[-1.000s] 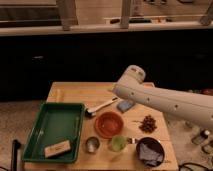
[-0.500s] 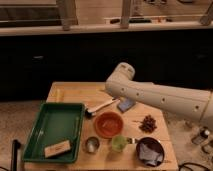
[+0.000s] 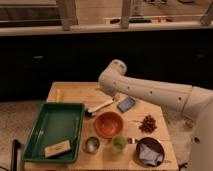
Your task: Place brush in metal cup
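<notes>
Camera view puts my end effector [image 3: 107, 92] over the brush [image 3: 100, 106] on the desk [image 3: 70, 93], likely to carry it to the metal cup [image 3: 91, 145]; I cannot tell its grip state.

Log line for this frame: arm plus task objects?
end effector: well above table, just behind brush | brush: flat on table, behind orange bowl | metal cup: front-left of bowl, brush not in it
</notes>
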Controlling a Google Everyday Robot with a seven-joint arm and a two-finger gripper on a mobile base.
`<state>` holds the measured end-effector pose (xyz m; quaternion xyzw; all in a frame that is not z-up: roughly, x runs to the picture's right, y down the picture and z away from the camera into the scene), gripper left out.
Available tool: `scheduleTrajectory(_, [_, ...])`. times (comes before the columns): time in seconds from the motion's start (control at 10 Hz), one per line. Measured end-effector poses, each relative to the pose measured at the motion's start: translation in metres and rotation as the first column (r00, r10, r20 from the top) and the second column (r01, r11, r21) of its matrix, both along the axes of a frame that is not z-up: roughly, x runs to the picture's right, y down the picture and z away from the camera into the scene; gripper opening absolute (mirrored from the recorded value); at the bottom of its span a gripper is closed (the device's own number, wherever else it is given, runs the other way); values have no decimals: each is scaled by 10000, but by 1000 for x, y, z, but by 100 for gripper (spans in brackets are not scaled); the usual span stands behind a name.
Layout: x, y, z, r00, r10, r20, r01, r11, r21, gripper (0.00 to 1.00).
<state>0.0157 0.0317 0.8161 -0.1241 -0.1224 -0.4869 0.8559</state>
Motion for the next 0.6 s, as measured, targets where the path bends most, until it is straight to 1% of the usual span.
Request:
scheduleTrajectory(0.1, [-6, 3, 6, 10000, 95, 16, -95, 9997, -203, 80])
scheduleTrajectory(0.3, [-10, 13, 18, 9998, 211, -53, -214, 9982, -563, 80])
scheduleTrajectory(0.4, [-17, 18, 26, 9996, 279, -20, -280, 9966, -781, 80])
scheduleTrajectory(0.6, [-17, 30, 39, 9990, 433, -115, -444, 9925, -1142, 80])
